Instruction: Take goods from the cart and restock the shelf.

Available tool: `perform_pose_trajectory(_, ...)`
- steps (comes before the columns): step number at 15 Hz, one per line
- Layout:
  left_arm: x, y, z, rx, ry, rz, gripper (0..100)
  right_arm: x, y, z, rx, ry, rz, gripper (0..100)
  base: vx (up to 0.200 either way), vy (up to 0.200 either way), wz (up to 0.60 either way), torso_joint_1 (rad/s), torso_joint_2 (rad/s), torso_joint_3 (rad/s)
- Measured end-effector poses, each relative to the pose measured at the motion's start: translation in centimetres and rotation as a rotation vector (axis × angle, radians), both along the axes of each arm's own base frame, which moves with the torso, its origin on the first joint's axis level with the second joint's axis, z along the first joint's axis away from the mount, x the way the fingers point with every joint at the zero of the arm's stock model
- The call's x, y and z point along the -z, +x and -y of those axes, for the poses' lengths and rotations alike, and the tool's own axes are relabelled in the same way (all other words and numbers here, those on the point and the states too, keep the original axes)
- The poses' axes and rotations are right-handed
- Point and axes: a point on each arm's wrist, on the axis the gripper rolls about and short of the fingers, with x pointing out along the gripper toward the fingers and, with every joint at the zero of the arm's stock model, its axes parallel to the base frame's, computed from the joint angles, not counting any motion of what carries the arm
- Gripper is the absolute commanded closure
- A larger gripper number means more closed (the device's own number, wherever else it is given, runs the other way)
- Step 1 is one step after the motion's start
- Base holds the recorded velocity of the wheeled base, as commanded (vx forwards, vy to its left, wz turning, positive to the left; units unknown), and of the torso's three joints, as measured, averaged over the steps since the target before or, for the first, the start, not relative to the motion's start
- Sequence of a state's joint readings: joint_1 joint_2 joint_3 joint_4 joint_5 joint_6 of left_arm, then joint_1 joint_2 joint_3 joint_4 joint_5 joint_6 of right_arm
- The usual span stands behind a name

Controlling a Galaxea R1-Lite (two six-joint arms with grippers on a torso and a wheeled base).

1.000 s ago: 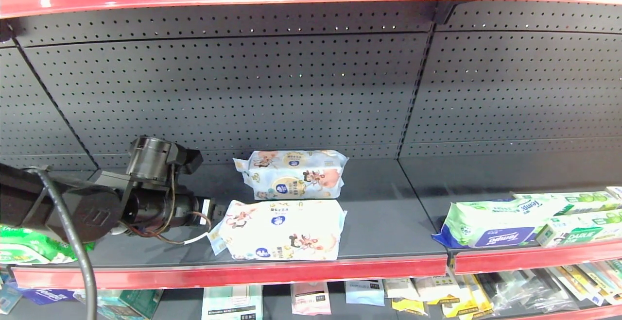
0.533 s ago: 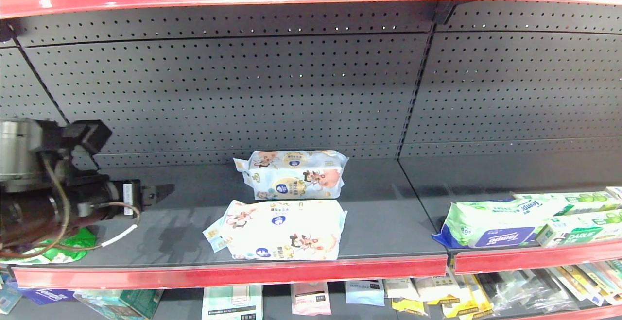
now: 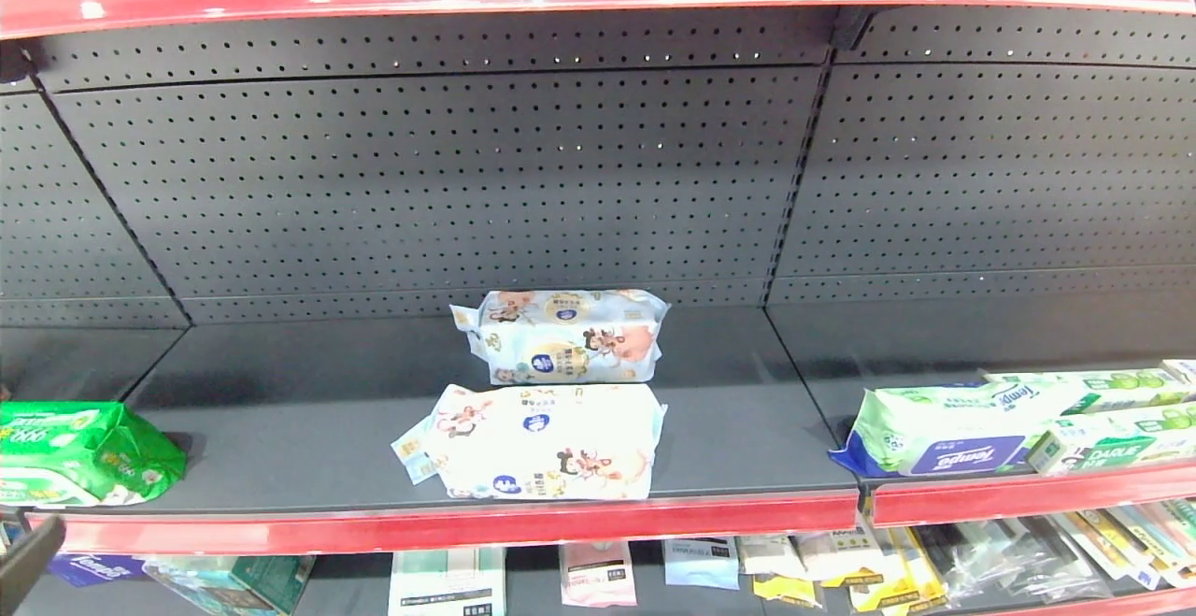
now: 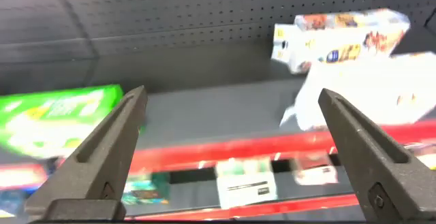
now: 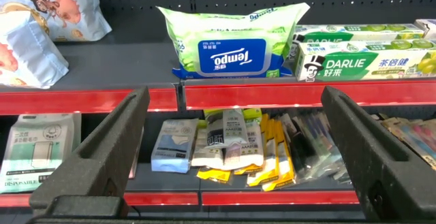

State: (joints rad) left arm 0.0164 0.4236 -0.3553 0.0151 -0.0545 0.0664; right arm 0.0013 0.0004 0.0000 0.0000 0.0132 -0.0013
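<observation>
- L gripper (image 4: 231, 94): fingers sitting wide apart, holding nothing; R gripper (image 5: 233, 93) doing likewise.
- Both facing the shelf (image 3: 280, 392) from off its front edge.
- Front cartoon pack (image 3: 547, 443) and rear cartoon pack (image 3: 565, 336) lying mid-shelf, long axes running along the edge.
- Next pick prob. needing the cart; can't tell which arm's nearer.

This is looking like a shop aisle: wrapped packs of wipes (image 3: 547, 443) and toothpaste boxes (image 3: 1103, 448) are lying on a dark metal shelf (image 3: 280, 410) with red front rails (image 3: 448, 527). A perforated back panel (image 3: 467, 177) is rising behind, and more packets (image 3: 598, 574) are sitting below.
</observation>
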Motion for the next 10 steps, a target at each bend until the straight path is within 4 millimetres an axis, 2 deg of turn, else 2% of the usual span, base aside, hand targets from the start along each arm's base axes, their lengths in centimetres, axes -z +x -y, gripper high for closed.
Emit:
perform_pose_trajectory(2,3.6,-2.5,-0.1,-0.061,0.037,0.085,0,0.0,0.0,0.0,0.0,0.0,0.0,0,0.0,0.0,0.0,0.0,0.0,0.0)
perform_pose_trajectory(4,7.4,-2.9,-0.4,-0.217,0.033,0.1,0,0.0,0.0,0.0,0.0,0.0,0.0,0,0.0,0.0,0.0,0.0,0.0,0.0)
perform_pose_trajectory(5,8.6,-3.0,-0.5,-0.298,-0.027,0.105,0,0.0,0.0,0.0,0.0,0.0,0.0,0,0.0,0.0,0.0,0.0,0.0,0.0)
perform_pose_trajectory(8,9.6,-3.1,-0.5,-0.272,-0.026,0.123,0,0.0,0.0,0.0,0.0,0.0,0.0,0,0.0,0.0,0.0,0.0,0.0,0.0)
perform_pose_trajectory(10,9.7,-3.1,-0.1,-0.119,0.044,0.131,0,0.0,0.0,0.0,0.0,0.0,0.0,0,0.0,0.0,0.0,0.0,0.0,0.0)
